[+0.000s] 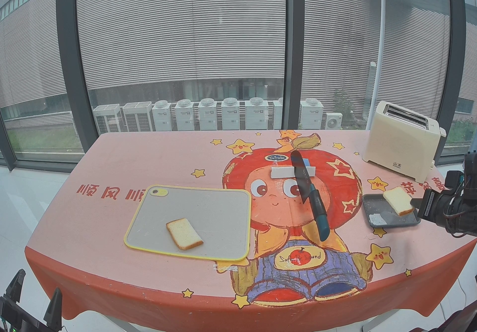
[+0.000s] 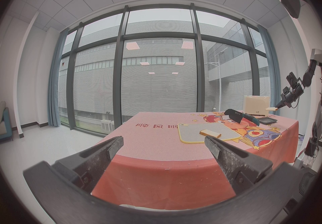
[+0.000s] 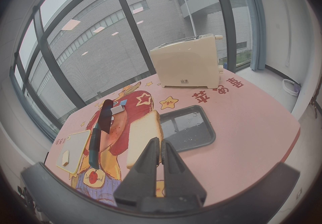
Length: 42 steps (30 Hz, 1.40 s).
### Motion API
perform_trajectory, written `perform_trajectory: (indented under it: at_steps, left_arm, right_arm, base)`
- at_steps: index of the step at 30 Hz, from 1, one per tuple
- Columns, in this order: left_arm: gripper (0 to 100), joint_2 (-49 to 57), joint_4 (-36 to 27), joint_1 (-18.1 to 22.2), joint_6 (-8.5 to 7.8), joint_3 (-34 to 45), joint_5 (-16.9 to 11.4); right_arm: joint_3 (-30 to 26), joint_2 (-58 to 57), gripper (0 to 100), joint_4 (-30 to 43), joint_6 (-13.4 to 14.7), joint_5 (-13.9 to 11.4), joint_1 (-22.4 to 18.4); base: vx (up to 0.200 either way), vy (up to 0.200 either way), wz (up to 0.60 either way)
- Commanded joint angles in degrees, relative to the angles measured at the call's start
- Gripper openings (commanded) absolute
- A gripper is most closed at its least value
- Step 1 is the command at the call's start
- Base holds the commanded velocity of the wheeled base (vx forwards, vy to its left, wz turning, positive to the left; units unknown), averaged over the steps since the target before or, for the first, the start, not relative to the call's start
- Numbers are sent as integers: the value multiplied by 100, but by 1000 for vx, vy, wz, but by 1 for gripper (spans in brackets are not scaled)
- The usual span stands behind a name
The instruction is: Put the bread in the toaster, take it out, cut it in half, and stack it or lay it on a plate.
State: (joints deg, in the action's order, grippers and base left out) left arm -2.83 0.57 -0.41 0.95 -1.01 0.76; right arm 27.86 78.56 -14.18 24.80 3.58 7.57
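- The right claw (image 3: 161, 142) is pressed together on one edge of a bread slice (image 3: 144, 141), holding it nearly flat.
- That slice hangs over the dark tray (image 3: 208, 141), lifted clear of it, near the right edge of the table (image 1: 124, 159).
- The cream toaster (image 1: 401, 139) stands at the far right corner, just beyond the tray, with its slots facing up.
- A grey cutting board (image 1: 213, 214) with a yellow rim lies toward the front left of the table.
- A second bread slice (image 1: 184, 233) lies flat on the board, on the side nearer the front edge.
- The knife (image 1: 310, 194) lies around the middle of the table. Its dark blade points to the far edge and is propped on a small white block (image 1: 283, 171), and its teal handle points to the front edge.
- The left claw (image 2: 163, 142) is spread wide and grips nothing. It sits low, off the front left corner and apart from the table.
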Motion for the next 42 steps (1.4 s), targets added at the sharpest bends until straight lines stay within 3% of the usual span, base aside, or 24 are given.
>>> perform_trajectory:
  at_steps: [1, 8, 26, 42]
  left_arm:
    - [100, -7, 4, -2, 2, 101, 4]
    - [100, -7, 4, -2, 2, 101, 4]
    - [100, -7, 4, -2, 2, 101, 4]
    - [100, -7, 4, 6, 2, 101, 4]
  right_arm:
    - [18, 459, 0, -6, -19, 46, 104]
    - [-8, 714, 0, -6, 8, 81, 201]
    - [194, 1030, 0, -15, 43, 99, -362]
    - [141, 1470, 0, -507, 219, 143, -379]
  base:
    - [0, 0, 0]
    - [0, 0, 0]
    - [0, 0, 0]
    - [0, 0, 0]
